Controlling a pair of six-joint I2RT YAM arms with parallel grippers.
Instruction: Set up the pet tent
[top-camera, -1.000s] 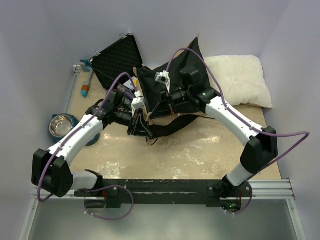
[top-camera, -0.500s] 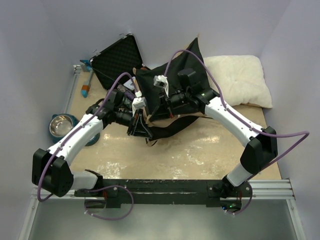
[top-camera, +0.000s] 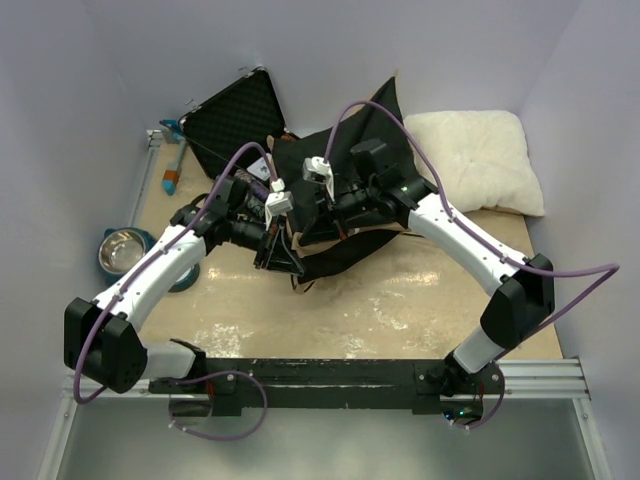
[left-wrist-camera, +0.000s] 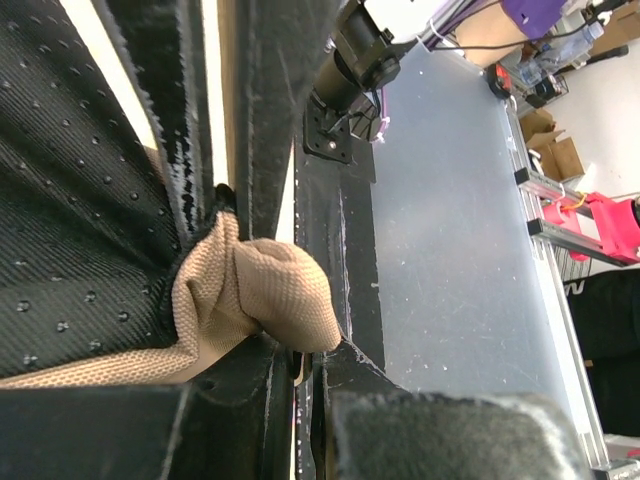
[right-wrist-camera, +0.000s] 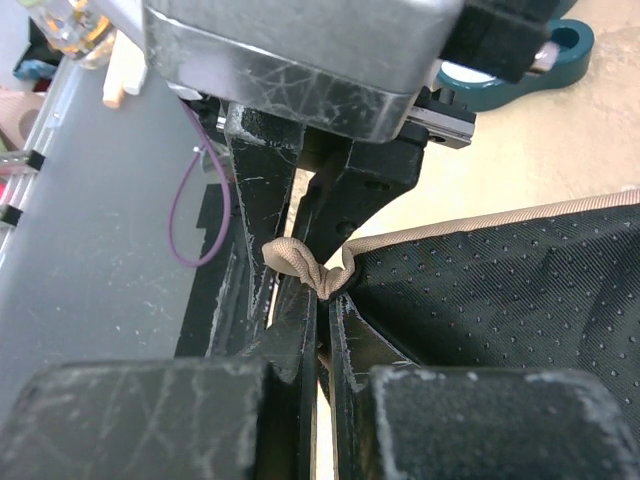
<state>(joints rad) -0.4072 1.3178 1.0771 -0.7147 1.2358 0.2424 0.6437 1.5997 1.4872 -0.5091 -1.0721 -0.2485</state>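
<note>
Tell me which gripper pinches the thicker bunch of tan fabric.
The left gripper: a fat tan wad of the pet tent; the right gripper pinches only thin trim.

One pet tent (top-camera: 335, 260), one pillow (top-camera: 480, 160), one open case (top-camera: 235, 120), one steel bowl (top-camera: 122, 248), two arms (left arm (top-camera: 150, 278), right arm (top-camera: 470, 240))

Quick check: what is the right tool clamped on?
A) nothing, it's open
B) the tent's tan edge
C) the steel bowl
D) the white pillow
B: the right wrist view shows the right tool shut on a tan fold at the edge of the tent, beside its black dotted panel.
</note>
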